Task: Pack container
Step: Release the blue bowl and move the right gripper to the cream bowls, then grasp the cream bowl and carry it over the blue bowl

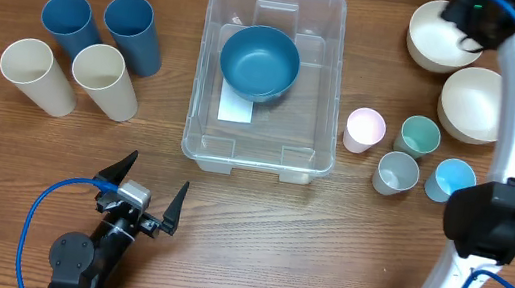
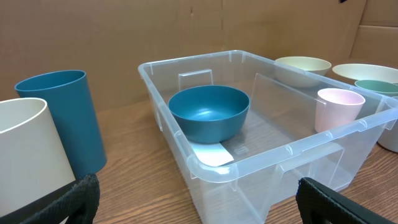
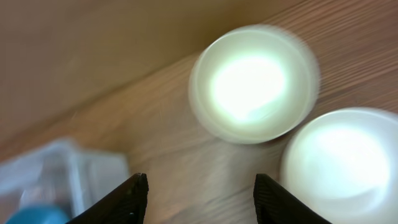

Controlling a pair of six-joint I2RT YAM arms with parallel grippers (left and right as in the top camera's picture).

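Note:
The clear plastic container [image 1: 208,77] stands mid-table with a white label on its bottom. A dark blue bowl [image 1: 260,62] sits inside it. In the left wrist view the container [image 2: 261,162] is just ahead and the blue bowl [image 2: 209,112] is in it. My left gripper [image 1: 146,194] is open and empty, low over the table in front of the container's near left corner; its jaws [image 2: 199,202] hold nothing. My right gripper [image 1: 469,20] is at the far right, above a cream bowl [image 1: 435,43]; its jaws [image 3: 202,193] are open and empty.
A second cream bowl [image 1: 472,104] sits by the first. Small pink [image 1: 364,130], green [image 1: 419,136], grey [image 1: 396,173] and light blue [image 1: 450,179] cups stand right of the container. Two tall blue cups [image 1: 67,23] and two tall cream cups [image 1: 105,80] stand left.

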